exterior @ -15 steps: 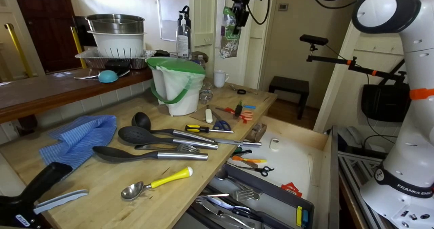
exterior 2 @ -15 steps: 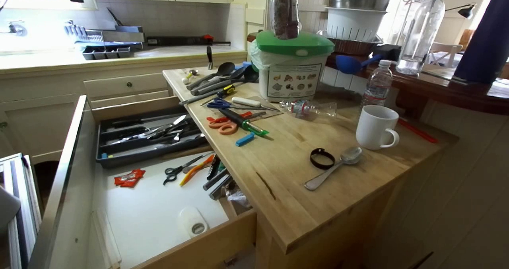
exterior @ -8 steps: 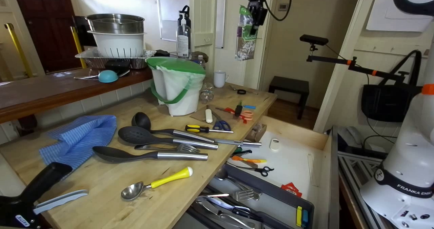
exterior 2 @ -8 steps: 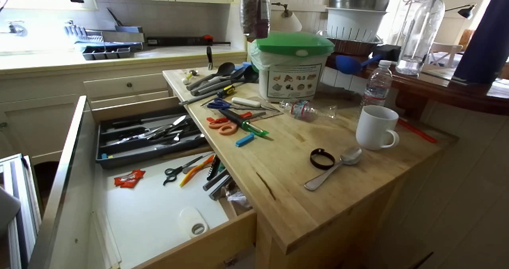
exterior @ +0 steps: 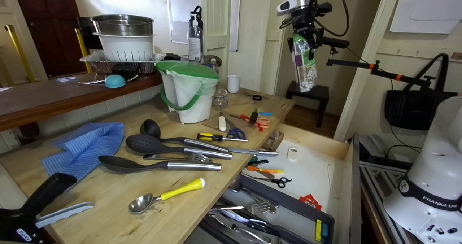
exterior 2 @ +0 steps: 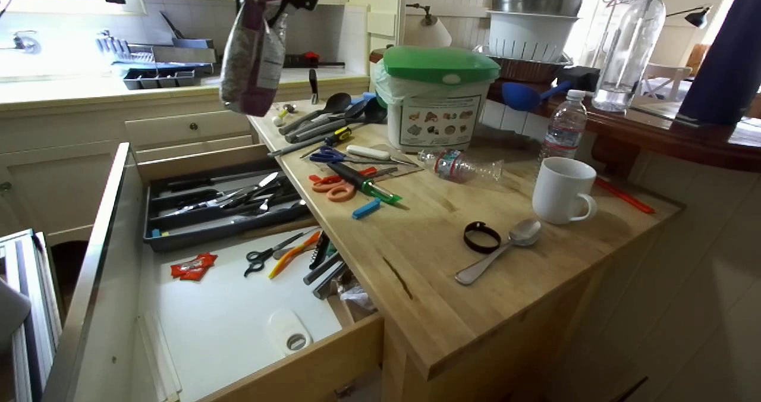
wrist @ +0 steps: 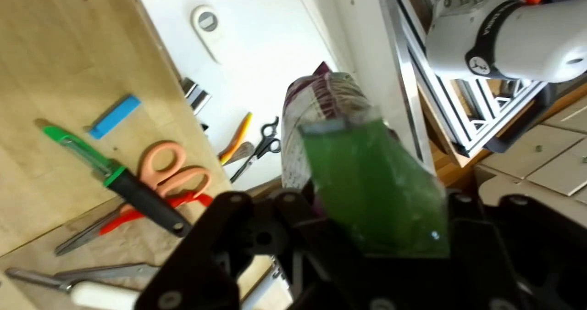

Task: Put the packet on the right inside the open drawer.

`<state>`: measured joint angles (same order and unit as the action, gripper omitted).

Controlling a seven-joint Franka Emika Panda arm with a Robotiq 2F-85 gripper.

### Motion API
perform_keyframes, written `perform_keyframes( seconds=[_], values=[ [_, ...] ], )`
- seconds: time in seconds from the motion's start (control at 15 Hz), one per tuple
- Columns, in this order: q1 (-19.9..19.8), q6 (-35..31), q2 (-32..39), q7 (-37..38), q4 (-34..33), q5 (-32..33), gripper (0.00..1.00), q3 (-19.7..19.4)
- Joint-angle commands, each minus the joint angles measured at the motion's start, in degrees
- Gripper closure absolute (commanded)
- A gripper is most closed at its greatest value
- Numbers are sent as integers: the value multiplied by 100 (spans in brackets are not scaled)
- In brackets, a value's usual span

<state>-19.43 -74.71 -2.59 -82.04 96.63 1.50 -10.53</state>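
Wrist view: drawer [wrist: 257, 58] (black scissors [wrist: 262, 149] inside).

In an exterior view, the top edge cuts off the black pincer [exterior 2: 258, 6] and the crinkly green, white and purple plastic packet [exterior 2: 253, 63]; in the wrist view, the packet's green end is blurry and hides part of the pincer. The pale wooden tabletop [exterior: 97, 218] covers some of the open light-wood drawer [exterior: 321, 140]. A black tool with a grey lever [exterior: 41, 200] runs off an exterior view's left edge, its white letters too small to read.

Packet [exterior: 304, 66] lower now (and aslant).
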Motion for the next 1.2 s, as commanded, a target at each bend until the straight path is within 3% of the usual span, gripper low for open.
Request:
perform_keyframes(
  seconds=[0.0, 0.47, 0.53, 0.6, 0.8, 0.87, 1.13],
  values=[
    [325, -214, -941, 130, 1437, 218, 88, -113],
    [827, -2849, -1937, 1294, 3865, -110, 88, -35],
    [880, -2346, -1401, 980, 3192, 17, 88, -149],
    [928, -2499, -1451, 1036, 3398, 25, 63, -151],
    [942, -2493, -1403, 1029, 3361, 23, 63, -189],
    [926, -2507, -1346, 1155, 3325, 156, 88, -154],
    [852, -2730, -1183, 1150, 3715, 587, 88, -216]
  ],
)
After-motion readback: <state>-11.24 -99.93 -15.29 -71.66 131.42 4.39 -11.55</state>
